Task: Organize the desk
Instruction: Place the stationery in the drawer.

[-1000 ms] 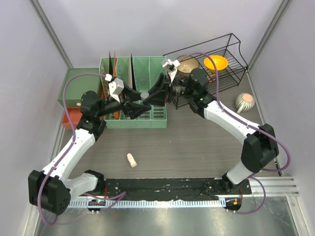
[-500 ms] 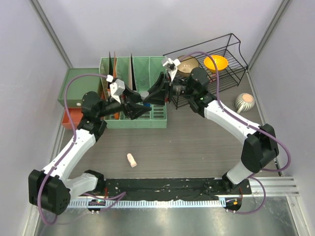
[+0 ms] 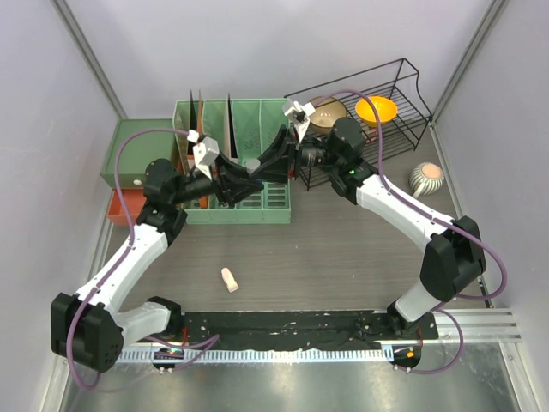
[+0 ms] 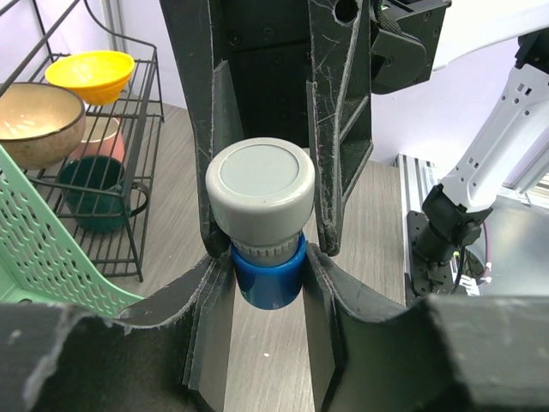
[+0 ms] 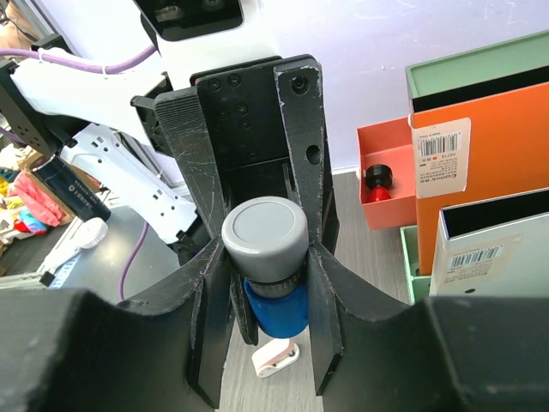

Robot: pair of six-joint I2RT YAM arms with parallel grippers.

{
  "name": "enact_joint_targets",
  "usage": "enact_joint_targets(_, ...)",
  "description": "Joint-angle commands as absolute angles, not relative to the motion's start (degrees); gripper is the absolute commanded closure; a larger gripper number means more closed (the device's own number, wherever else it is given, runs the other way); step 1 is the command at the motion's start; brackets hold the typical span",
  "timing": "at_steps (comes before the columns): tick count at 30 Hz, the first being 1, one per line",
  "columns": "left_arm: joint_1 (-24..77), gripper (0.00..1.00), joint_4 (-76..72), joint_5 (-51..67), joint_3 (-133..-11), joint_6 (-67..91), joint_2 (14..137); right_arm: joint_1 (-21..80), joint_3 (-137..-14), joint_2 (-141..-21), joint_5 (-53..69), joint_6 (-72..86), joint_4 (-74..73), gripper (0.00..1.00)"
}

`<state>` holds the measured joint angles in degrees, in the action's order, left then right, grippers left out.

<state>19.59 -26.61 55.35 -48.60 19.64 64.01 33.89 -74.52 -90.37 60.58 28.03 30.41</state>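
A small cylinder with a grey cap (image 4: 260,178) and a blue body (image 4: 268,276) hangs in the air between both grippers, above the desk (image 3: 343,249) in front of the green file rack (image 3: 249,120). My left gripper (image 4: 268,257) has its fingers pressed against both sides of the blue body. My right gripper (image 5: 268,249) is shut on the grey cap (image 5: 264,233), with the blue body (image 5: 276,311) sticking out below. In the top view the left gripper (image 3: 243,178) and right gripper (image 3: 264,163) meet tip to tip at the cylinder (image 3: 253,166).
A black wire rack (image 3: 403,94) at the back right holds an orange bowl (image 3: 376,109) and a tan bowl (image 3: 328,112). A striped cup (image 3: 426,178) stands at the right. A small pinkish piece (image 3: 229,279) lies on the desk. A green box (image 3: 129,154) and red tray (image 3: 120,206) sit at the left.
My left gripper's jaws have narrowed onto the blue body of the cylinder and the left arm has stayed in place. The right gripper has kept its hold on the cap.
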Motion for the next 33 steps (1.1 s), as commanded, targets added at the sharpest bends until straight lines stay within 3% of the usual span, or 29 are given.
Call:
enact_joint_targets(1, 20.5, 0.67, -30.4, 56.3, -49.2, 20.8, 63.8, 34.5, -76.2, -87.7, 60.4, 27.5, 31.2, 0.6)
enact_joint_targets(3, 20.5, 0.76, -31.2, 56.3, -49.3, 21.4, 63.6, 34.5, -76.0, -87.7, 60.4, 27.2, 30.9, 0.59)
enact_joint_targets(4, 20.5, 0.88, -31.4, 56.4, -49.4, 21.8, 63.5, 34.5, -76.0, -87.7, 60.4, 26.7, 30.3, 0.58)
enact_joint_targets(6, 20.4, 1.0, -31.9, 56.2, -49.4, 22.8, 63.1, 34.5, -75.9, -87.7, 60.0, 25.5, 28.8, 0.55)
enact_joint_targets(13, 20.5, 1.0, -33.0, 56.3, -49.0, 24.7, 61.3, 34.5, -76.4, -87.7, 57.7, 17.4, 20.4, 0.39)
enact_joint_targets(20, 20.5, 1.0, -32.3, 56.0, -48.7, 24.0, 60.7, 34.5, -76.7, -86.5, 56.4, 13.3, 16.0, 0.16)
enact_joint_targets(33, 20.0, 1.0, -23.4, 53.2, -50.6, 18.2, 60.1, 34.5, -75.3, -81.2, 58.5, 7.4, 6.9, 0.09)
